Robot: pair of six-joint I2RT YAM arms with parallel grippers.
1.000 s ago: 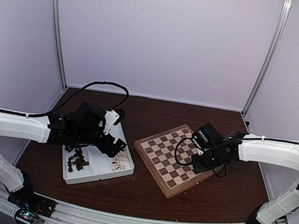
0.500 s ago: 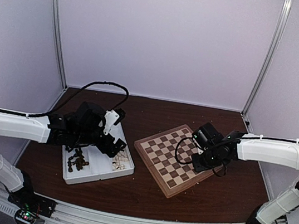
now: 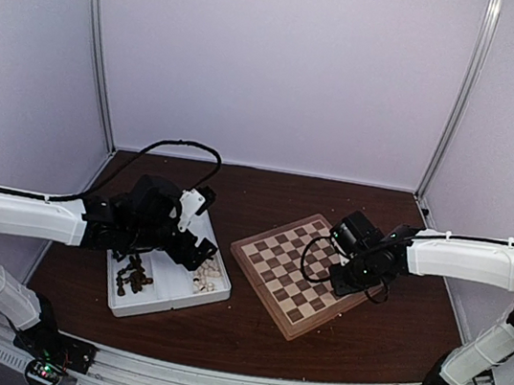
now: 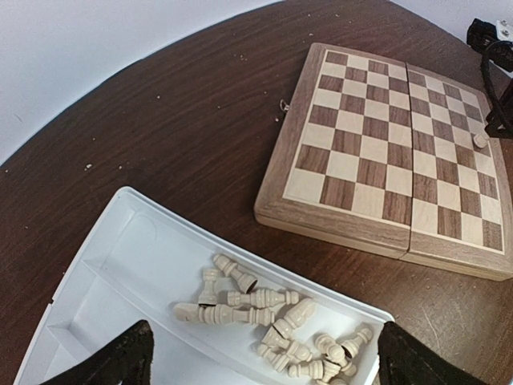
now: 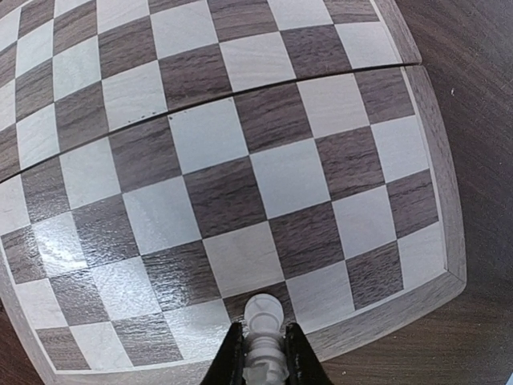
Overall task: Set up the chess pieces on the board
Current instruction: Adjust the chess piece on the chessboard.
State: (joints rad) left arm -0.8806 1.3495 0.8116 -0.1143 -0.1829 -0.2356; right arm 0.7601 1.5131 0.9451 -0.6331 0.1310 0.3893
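Observation:
The wooden checkered board (image 3: 277,265) lies right of centre, turned at an angle. My right gripper (image 5: 260,353) is shut on a cream-white pawn (image 5: 263,314), held upright over a dark square in the board's (image 5: 232,192) edge row, near the middle of that edge. In the top view that gripper (image 3: 357,283) hangs over the board's right side. My left gripper (image 4: 264,365) is open wide above the white tray (image 4: 120,273), with several cream-white chess pieces (image 4: 264,309) lying between and below its fingertips. Nothing is held in it. The left wrist view also shows the board (image 4: 393,152) with the held pawn (image 4: 479,140).
The white two-compartment tray (image 3: 161,300) sits left of the board, with dark brown pieces (image 3: 135,276) in its left part and cream pieces (image 3: 209,277) in its right part. Dark table (image 3: 244,341) surrounds both. White walls and metal posts enclose the cell.

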